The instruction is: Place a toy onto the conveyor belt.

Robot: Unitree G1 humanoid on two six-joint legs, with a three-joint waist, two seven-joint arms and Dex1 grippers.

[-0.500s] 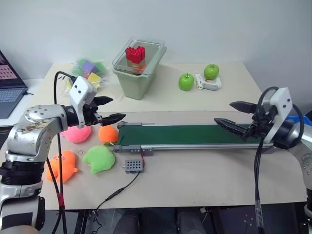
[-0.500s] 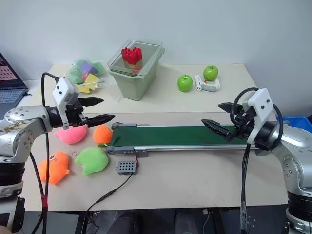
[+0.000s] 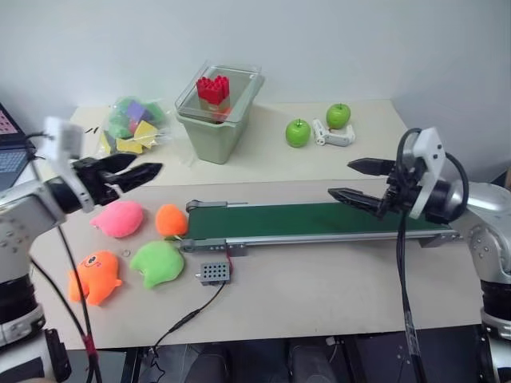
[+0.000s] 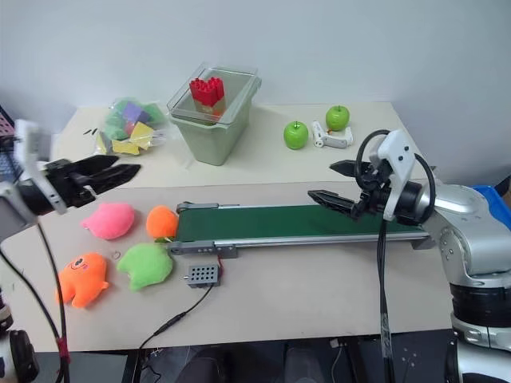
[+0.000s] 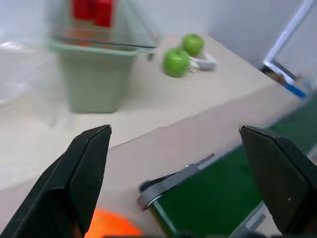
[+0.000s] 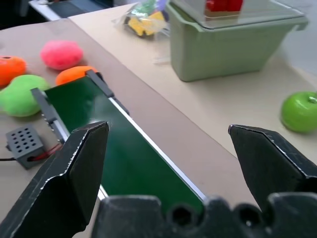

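- My left pincer [image 3: 132, 171] is spread wide and empty, held above the counter [image 3: 335, 279] near its left edge, beyond the pink plush [image 3: 118, 218].
- My right pincer [image 3: 357, 182] is likewise spread and empty, hovering over the right part of the conveyor belt [image 3: 311, 221].
- The toy [image 3: 95, 276], a bright orange fuzzy creature with lobed legs and one eye, lies on the counter at the near left corner, well apart from the belt and from both pincers.
- Neighbours of the toy: a green plush [image 3: 157, 262] just beside it toward the belt, the pink plush behind it, and a smaller round orange plush [image 3: 171, 219] touching or almost touching the belt's left end.
- Risk 1: my left pincer sits nearer the pink plush and the round orange plush than the toy; closing on the nearest orange object would likely take the wrong one.
- Risk 2: the toy is soft and lobed; I judge that a grip on one leg alone could slip during the carry.
- Risk 3: a grey box [image 3: 216, 272] and its cable [image 3: 188, 317] lie by the belt's near rail; a low sweep from the toy toward the belt could snag them or push the green plush along.
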